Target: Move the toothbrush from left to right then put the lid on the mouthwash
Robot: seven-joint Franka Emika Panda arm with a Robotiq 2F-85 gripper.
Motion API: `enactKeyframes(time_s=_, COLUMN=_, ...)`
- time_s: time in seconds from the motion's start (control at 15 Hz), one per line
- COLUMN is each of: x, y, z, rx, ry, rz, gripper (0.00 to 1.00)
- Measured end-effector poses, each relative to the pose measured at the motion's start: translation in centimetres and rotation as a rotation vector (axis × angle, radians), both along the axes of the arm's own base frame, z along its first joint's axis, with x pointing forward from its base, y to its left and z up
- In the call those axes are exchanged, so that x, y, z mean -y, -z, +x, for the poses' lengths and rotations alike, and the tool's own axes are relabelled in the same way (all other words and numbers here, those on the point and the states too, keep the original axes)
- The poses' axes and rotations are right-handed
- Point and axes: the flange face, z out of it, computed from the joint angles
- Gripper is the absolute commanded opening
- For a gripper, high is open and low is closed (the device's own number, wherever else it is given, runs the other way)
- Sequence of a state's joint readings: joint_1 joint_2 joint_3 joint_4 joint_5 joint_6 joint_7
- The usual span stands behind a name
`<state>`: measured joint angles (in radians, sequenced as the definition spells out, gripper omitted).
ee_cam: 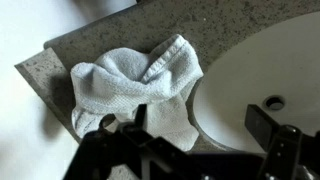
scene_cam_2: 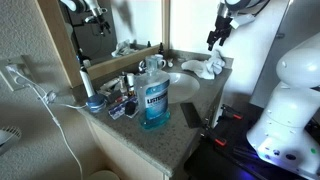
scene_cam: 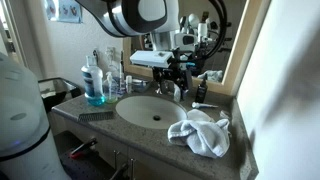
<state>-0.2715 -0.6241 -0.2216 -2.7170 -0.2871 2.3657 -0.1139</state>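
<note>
The mouthwash (scene_cam: 95, 86) is a tall clear bottle of blue liquid. It stands on the counter beside the sink and also shows in an exterior view (scene_cam_2: 153, 97). I can make out its lid. A white upright toothbrush (scene_cam_2: 87, 92) seems to stand by the mirror wall near a cable. My gripper (scene_cam: 177, 78) hangs over the far side of the basin, well away from the bottle, and is seen high up in an exterior view (scene_cam_2: 217, 38). In the wrist view the gripper (ee_cam: 200, 128) is open and empty, above the basin rim and a towel.
A crumpled white towel (ee_cam: 130, 85) lies on the granite counter next to the sink basin (ee_cam: 265, 60); it shows in both exterior views (scene_cam: 200, 132) (scene_cam_2: 206, 67). A dark comb-like item (scene_cam: 96, 115) lies near the front edge. Small toiletries (scene_cam_2: 120, 103) crowd the counter behind the bottle.
</note>
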Motion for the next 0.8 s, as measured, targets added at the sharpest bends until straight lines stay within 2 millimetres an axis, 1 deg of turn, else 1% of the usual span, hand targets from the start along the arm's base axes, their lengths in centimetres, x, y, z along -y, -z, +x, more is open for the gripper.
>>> enactKeyframes(time_s=0.27, x=-0.1, y=0.0, z=0.2, rx=0.002, ry=-0.004, rz=-0.001, gripper=1.00)
enactKeyframes(time_s=0.4, x=-0.5, y=-0.1, z=1.1, rx=0.022, ry=-0.030, rz=-0.007, gripper=1.00)
enactKeyframes(time_s=0.53, x=-1.8, y=-0.4, z=3.1, rx=0.059, ry=-0.100, rz=-0.010, gripper=1.00)
enactKeyframes(time_s=0.67, x=-3.8, y=-0.7, z=5.8, rx=0.091, ry=-0.188, rz=-0.003, gripper=1.00)
enactKeyframes(time_s=0.8, x=-6.3, y=-0.7, z=8.6, rx=0.107, ry=-0.288, rz=0.017, gripper=1.00)
